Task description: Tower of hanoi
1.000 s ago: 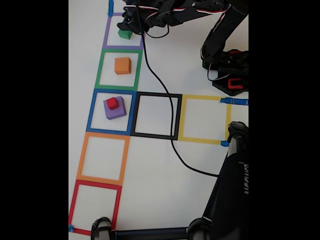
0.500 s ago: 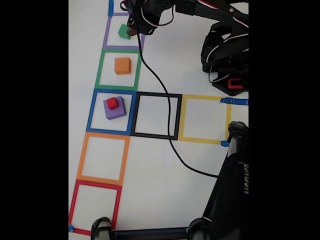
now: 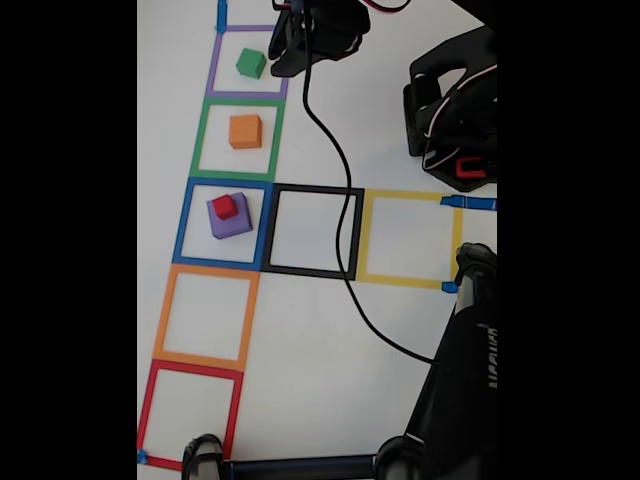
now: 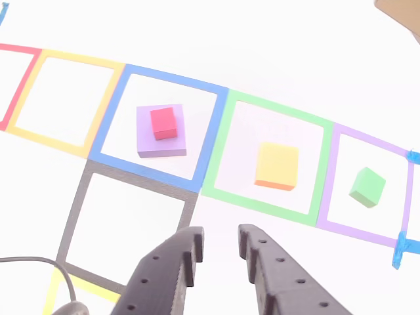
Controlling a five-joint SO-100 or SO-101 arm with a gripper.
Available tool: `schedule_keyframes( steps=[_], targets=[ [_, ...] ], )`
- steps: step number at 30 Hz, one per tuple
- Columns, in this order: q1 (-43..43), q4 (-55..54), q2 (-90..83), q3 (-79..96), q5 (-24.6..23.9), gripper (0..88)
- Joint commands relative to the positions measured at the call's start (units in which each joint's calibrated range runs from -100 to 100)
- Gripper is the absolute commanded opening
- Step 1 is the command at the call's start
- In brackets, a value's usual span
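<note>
Left to right in the other view: red cube [image 4: 164,123] atop purple cube [image 4: 161,132] in the blue square; orange cube [image 4: 276,166] in green; green cube [image 4: 367,186] in purple. Hand [image 4: 218,246] released, empty, hovering above the surface [image 4: 262,39]. Probably light, rigid; best pinched across flat faces. Open room all round.

**Count of cubes, tape squares and grippers**

Four cubes are seen, one of each colour: a purple cube [image 3: 231,219], a red cube [image 3: 225,206], an orange cube [image 3: 245,131] and a green cube [image 3: 250,64]. Seven tape squares are counted in the fixed view: one purple square [image 3: 213,62], one green square [image 3: 201,138], one blue square [image 3: 183,222], one black square [image 3: 310,270], one yellow square [image 3: 405,279], one orange square [image 3: 163,315] and one red square [image 3: 147,410]. One gripper [image 4: 218,243] with two fingers is shown. One black cable [image 3: 345,200] is seen.
</note>
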Motion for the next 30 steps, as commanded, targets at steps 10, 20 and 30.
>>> schedule_keyframes(
  steps=[10,20,30],
  targets=[
    [-7.5,0.5,0.2,0.3,0.2,1.1],
    [-4.6,-29.3,-5.4,35.3,0.2,8.2],
    [-4.8,-62.0,-5.4,61.8,0.2,24.5]
  ],
)
